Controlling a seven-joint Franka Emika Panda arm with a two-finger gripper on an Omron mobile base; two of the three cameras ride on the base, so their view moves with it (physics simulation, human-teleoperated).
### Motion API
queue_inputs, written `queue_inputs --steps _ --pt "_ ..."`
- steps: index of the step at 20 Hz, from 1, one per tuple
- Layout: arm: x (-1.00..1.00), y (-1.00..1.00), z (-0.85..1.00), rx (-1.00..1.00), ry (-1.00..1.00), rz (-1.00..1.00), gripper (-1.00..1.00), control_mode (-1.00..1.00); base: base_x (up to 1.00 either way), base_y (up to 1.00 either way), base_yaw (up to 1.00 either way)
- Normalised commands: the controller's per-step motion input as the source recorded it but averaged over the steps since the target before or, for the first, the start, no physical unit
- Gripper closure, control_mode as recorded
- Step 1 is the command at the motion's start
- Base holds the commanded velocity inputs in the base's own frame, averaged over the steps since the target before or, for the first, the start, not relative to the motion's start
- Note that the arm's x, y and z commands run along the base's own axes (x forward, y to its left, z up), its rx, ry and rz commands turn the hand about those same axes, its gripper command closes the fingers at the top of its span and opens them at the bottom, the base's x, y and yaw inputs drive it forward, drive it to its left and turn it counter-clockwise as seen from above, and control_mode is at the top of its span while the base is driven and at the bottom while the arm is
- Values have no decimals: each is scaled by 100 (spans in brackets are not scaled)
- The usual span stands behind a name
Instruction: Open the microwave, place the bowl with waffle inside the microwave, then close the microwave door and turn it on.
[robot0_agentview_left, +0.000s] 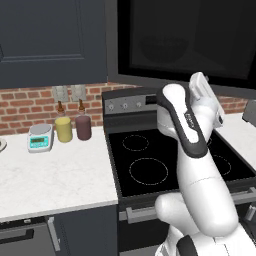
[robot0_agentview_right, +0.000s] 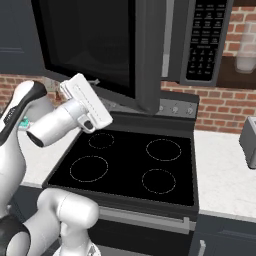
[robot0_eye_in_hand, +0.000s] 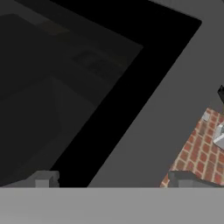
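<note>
The microwave (robot0_agentview_right: 150, 45) hangs above the stove (robot0_agentview_right: 130, 165), and its door (robot0_agentview_right: 95, 45) stands swung out toward the room, hinged on the left as I face it, so its free edge juts forward over the back burners. The claw (robot0_eye_in_hand: 111, 181) is raised up close to that door, pointing at its dark glass and grey frame; its two fingertips stand wide apart with nothing between them, so it holds nothing. To my eye the opening step is done or nearly so, with the hand let go of the door. Behind the glass I can make out a faint round shape that may be the bowl (robot0_agentview_left: 162, 47), or only its reflection; I cannot say for certain whether it sits inside the cavity, and the waffle I cannot pick out at all. If the bowl is indeed in, the next move calls for the hand, already at the outer face of the door, to push it back toward the control panel (robot0_agentview_right: 205, 40) at the right. The door is a wide panel, its long axis running level, its glass face turned out away from the oven.
</note>
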Motion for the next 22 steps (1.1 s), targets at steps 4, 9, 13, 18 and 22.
queue_inputs --steps 4,9,13,18,22 --pt "7 -15 37 3 2 4 -100 -100 0 0 0" --pt "3 -7 31 1 3 8 -100 -100 0 0 0" --pt "3 -6 31 0 6 11 -100 -100 0 0 0" --pt "11 -3 38 0 8 12 -100 -100 0 0 0" --pt "18 0 44 0 13 13 -100 -100 0 0 0"
